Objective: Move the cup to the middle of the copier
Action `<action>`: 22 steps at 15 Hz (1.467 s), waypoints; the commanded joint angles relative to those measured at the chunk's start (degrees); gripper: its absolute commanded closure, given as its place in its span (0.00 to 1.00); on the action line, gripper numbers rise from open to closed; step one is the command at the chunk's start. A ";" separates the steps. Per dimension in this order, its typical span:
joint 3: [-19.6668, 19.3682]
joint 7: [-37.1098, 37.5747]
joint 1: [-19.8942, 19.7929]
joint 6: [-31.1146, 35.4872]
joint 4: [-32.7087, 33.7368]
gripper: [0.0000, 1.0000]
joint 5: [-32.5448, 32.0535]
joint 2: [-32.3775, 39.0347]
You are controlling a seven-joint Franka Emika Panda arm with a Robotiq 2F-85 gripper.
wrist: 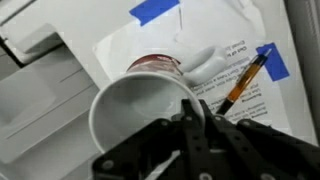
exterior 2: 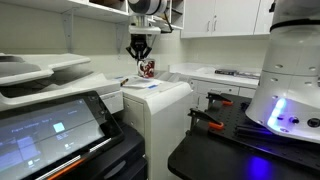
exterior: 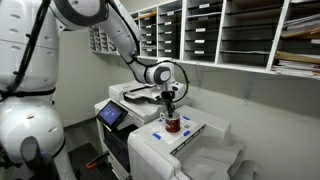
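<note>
The gripper (exterior 2: pixel 139 50) hangs at the rim of the cup (wrist: pixel 140 95) — it is closed on the rim; a shallow pinch could tip it onto the copier (exterior 2: pixel 160 110).

**Colours at the copier**

The cup (wrist: pixel 150 95): dark red lower body, pale whitish rim and inside. The copier (exterior: pixel 195 150): white and light grey. Its touchscreen (exterior 2: pixel 50 125) is dark with a bluish glow. Paper sheet (wrist: pixel 225 55): white, fine dark print. Tape (wrist: pixel 155 10): blue. Pen (wrist: pixel 243 85): orange and black. Gripper (exterior: pixel 170 108): black. Shelves (exterior: pixel 220 30): grey.
</note>
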 commanded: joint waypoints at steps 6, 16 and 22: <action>-1.02 -0.87 0.92 -4.26 15.00 0.98 4.13 13.20; 0.86 -8.42 0.34 -9.54 10.14 0.12 6.15 0.34; 2.61 -9.96 0.08 -11.72 0.90 0.00 4.65 -13.57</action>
